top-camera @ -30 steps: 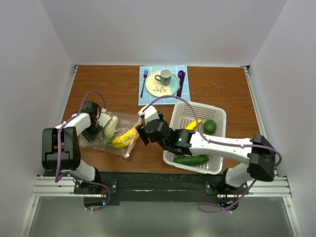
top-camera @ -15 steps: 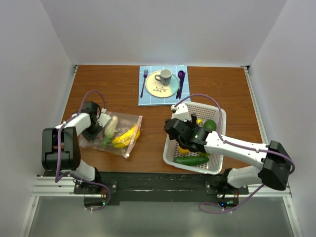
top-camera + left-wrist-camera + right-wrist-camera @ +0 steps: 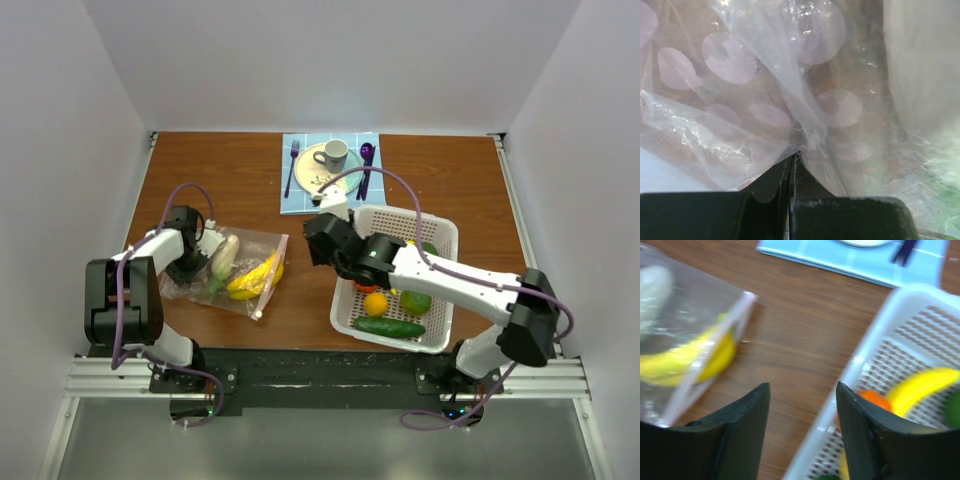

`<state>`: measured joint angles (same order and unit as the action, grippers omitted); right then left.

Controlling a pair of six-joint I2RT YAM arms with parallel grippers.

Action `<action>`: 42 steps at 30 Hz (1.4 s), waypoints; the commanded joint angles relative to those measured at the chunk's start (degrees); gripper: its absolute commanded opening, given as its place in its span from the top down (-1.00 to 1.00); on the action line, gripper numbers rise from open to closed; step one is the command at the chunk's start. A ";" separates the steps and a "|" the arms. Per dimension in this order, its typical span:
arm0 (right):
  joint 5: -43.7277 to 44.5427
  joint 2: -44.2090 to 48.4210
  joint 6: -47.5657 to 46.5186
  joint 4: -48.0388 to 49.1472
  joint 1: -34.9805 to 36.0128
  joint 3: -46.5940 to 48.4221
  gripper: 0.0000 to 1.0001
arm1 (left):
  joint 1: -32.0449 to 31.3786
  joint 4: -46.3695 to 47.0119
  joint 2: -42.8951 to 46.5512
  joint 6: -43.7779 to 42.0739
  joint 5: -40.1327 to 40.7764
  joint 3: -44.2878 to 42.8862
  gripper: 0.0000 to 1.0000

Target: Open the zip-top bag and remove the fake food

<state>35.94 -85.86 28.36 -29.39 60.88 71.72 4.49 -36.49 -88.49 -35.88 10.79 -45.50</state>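
Currently your left gripper (image 3: 791, 160) is clenched on the zip-top bag (image 3: 235, 270), left of the basket (image 3: 441, 236); yellow and pale fake food (image 3: 255, 275) lies inside. The basket holds an orange (image 3: 375, 303) and a cucumber (image 3: 388, 326). Your right gripper (image 3: 802, 405) hovers at its left rim, parted and empty.

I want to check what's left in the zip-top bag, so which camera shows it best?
The top external view: the whole zip-top bag shows, with yellow, green and pale pieces inside. The left wrist view gives only crinkled plastic close up; the right wrist view, a blurred zip-edge corner.
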 commanded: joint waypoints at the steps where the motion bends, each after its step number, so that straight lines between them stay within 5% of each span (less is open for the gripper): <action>1: -8.08 -9.30 0.20 4.07 3.80 5.25 -0.12 | 0.78 1.60 -1.16 -0.42 -4.28 1.11 1.00; 11: -10.72 -26.72 1.70 7.77 5.03 12.73 -0.21 | 0.69 1.51 0.51 -1.39 -3.23 1.55 1.00; 30: -15.73 -23.38 4.69 26.13 3.54 7.38 -0.64 | 0.69 1.86 0.42 -1.30 -3.84 2.95 1.00; 42: -11.26 -31.81 3.28 18.41 3.10 17.21 -0.59 | 0.78 2.13 1.39 -1.65 -4.19 4.01 1.00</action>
<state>21.69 -114.85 31.97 -7.68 64.31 84.31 4.49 -34.79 -86.65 -36.91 10.63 -43.68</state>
